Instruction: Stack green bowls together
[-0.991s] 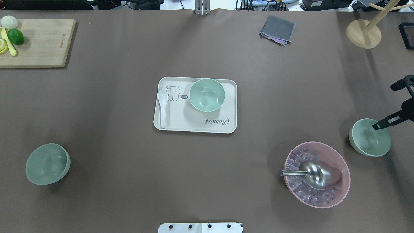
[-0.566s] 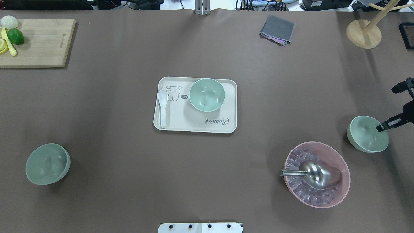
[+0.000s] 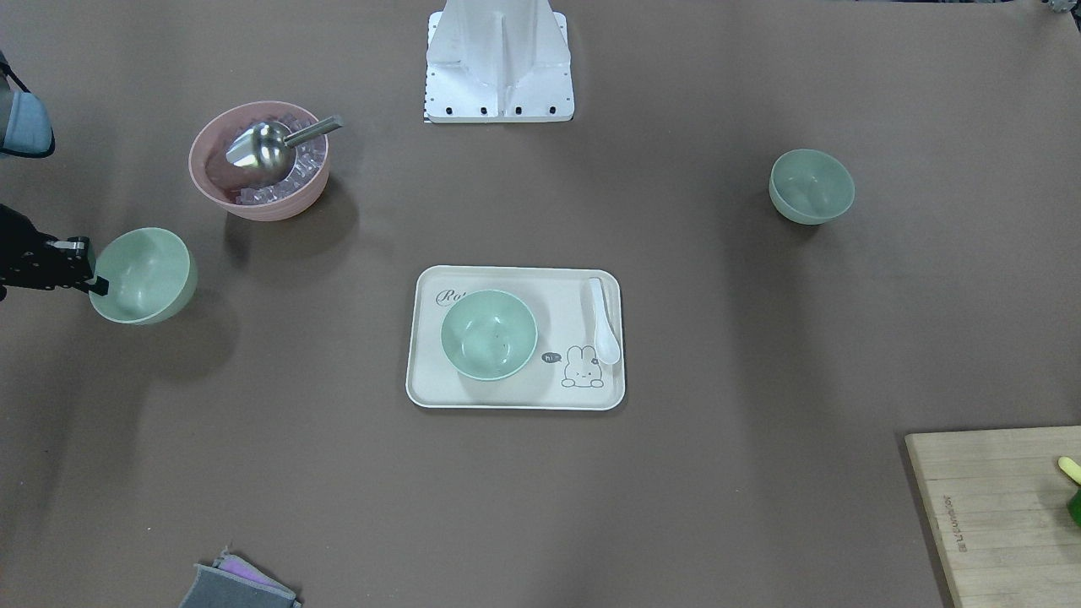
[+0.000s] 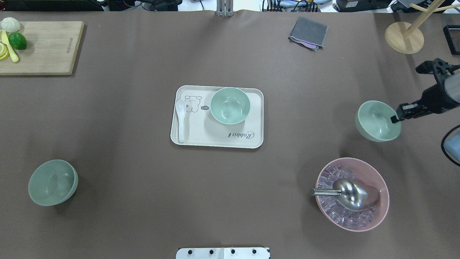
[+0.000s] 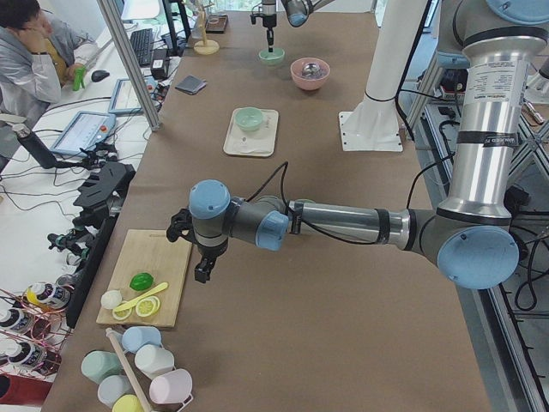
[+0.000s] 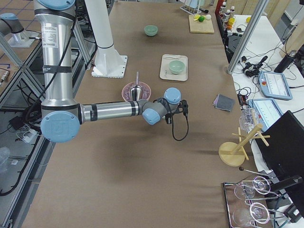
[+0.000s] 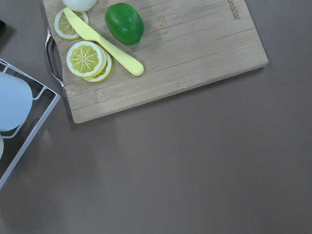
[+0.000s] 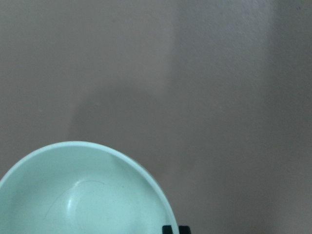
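My right jaws are clenched on the rim of the held bowl [image 4: 377,120], at the right edge of the overhead view. My right arm [image 4: 436,99] reaches in from that side. A dark fingertip [image 4: 395,119] sits on the bowl's right rim. The bowl hangs clear of the desk [image 4: 125,162] — its shadow lies apart from it, to the left. In my right wrist view the same bowl fills the lower left, and a black fingertip [image 8: 169,229] shows at the bottom edge, right at the rim.

The tray bowl [image 4: 230,105] stands in the upper right part of the tray [image 4: 215,140] at mid-frame. A white spoon [image 4: 180,118] lies along the tray's left side. The lone bowl [image 4: 53,182] sits on the desk at lower left, well apart from the other two.

The pink bowl [image 4: 383,205], with a metal scoop [image 4: 354,194] in it, stands at lower right, near the held bowl but not touching it.

My left jaws show only in the view from the desk's left end, low at the tip of my left arm [image 5: 343,221], just beside the board [image 5: 150,257] — I cannot tell whether they are released or clenched. My left wrist view shows the board at the top of the frame, with a lime [image 7: 124,23], lemon slices [image 7: 85,58] and a yellow knife [image 7: 105,46] on it.
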